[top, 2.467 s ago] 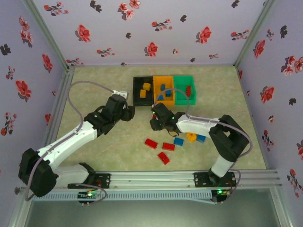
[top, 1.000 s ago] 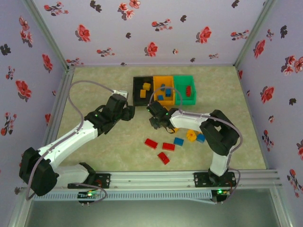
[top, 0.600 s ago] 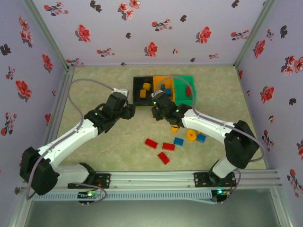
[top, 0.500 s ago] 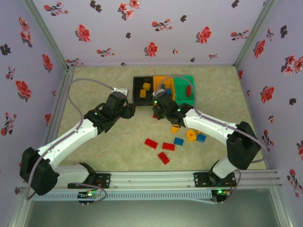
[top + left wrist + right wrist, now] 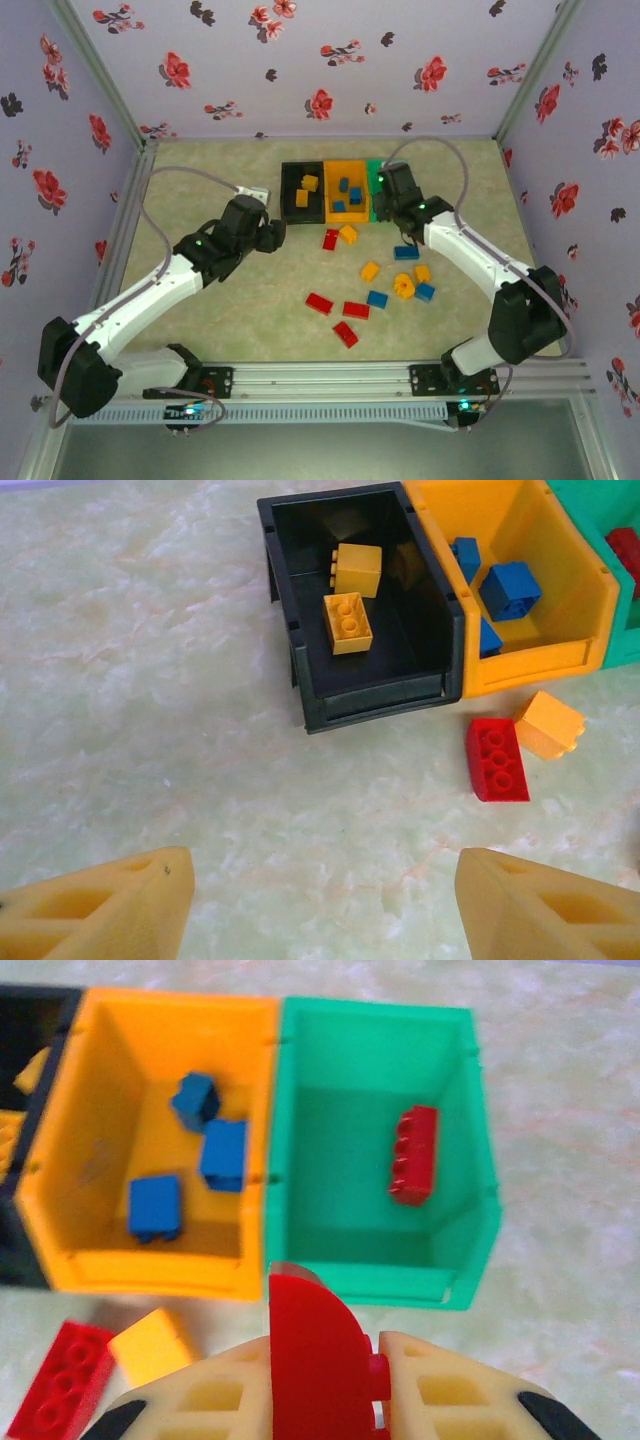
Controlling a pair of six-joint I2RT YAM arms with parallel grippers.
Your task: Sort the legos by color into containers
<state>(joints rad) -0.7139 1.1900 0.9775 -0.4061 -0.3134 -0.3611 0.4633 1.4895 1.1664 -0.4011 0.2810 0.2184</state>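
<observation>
My right gripper [image 5: 330, 1348] is shut on a red lego [image 5: 315, 1345], held on edge just in front of the green container [image 5: 375, 1265]. Another red lego [image 5: 415, 1155] lies inside that container. The orange container [image 5: 150, 1265] beside it holds three blue legos [image 5: 222, 1154]. The black container [image 5: 375, 695] holds two yellow legos [image 5: 347, 623]. My left gripper [image 5: 325, 885] hovers open over bare table in front of the black container, nothing between its fingers [image 5: 110, 905]. From above, the right gripper [image 5: 383, 200] covers most of the green container, and the left gripper [image 5: 270, 236] sits left of the containers.
A red lego [image 5: 497, 758] and a yellow one [image 5: 549, 723] lie just in front of the orange container. Several more loose legos, red [image 5: 319, 303], blue [image 5: 406, 252] and yellow [image 5: 370, 271], are scattered on the table nearer the arm bases. Flowered walls enclose the table.
The right arm swung from in front of the orange container across to the green one, carrying the red lego. The left arm stayed put.
</observation>
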